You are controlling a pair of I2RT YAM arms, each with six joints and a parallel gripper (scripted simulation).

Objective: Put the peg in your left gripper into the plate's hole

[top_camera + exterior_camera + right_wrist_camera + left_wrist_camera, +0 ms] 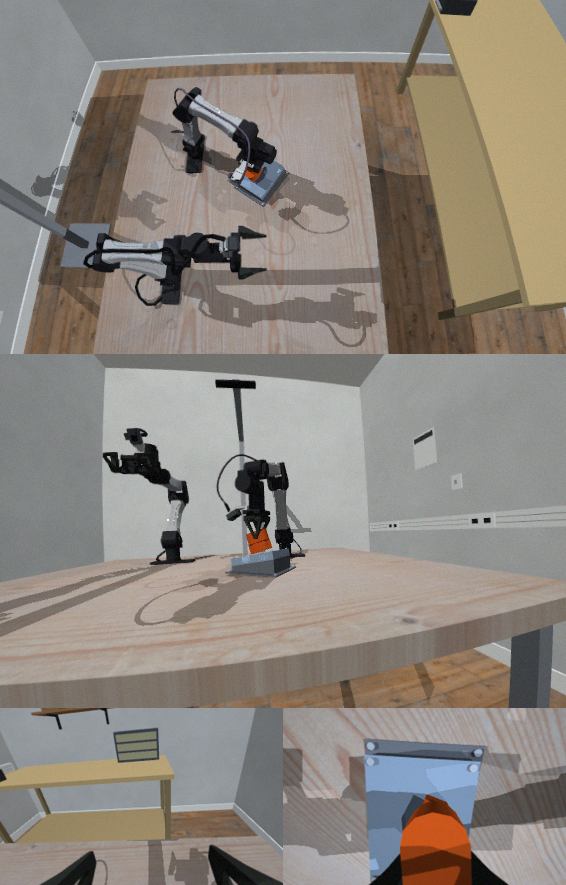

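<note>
Over the counter (310, 115) (350, 594) (318, 732) (126, 856), I see the left end effector (253, 169) (256, 535) gripping the orange peg (254, 174) (259, 542) (436, 838), tilted at the block-like plate (257, 189) (259, 560) (390, 775); it should square the peg with the hole, then lower gently, easing off if it binds.

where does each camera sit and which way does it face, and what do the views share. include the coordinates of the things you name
Top: high above, looking steeply down; both arms, the left gripper (254, 169) (257, 535) at the plate (270, 187) (260, 563) (390, 775), the right gripper (260, 254) (111, 462) (149, 853) open.
Exterior: low, just off the table edge, facing the arms; both show.
Left wrist: on the left arm, looking down past the orange peg (253, 174) (259, 542) (435, 838) at the plate; dark finger parts flank the peg.
Right wrist: on the right arm, facing across the table to a wooden bench (505, 100) (95, 774); its two fingertips show.
Shared: top and right wrist both show the bench.
</note>
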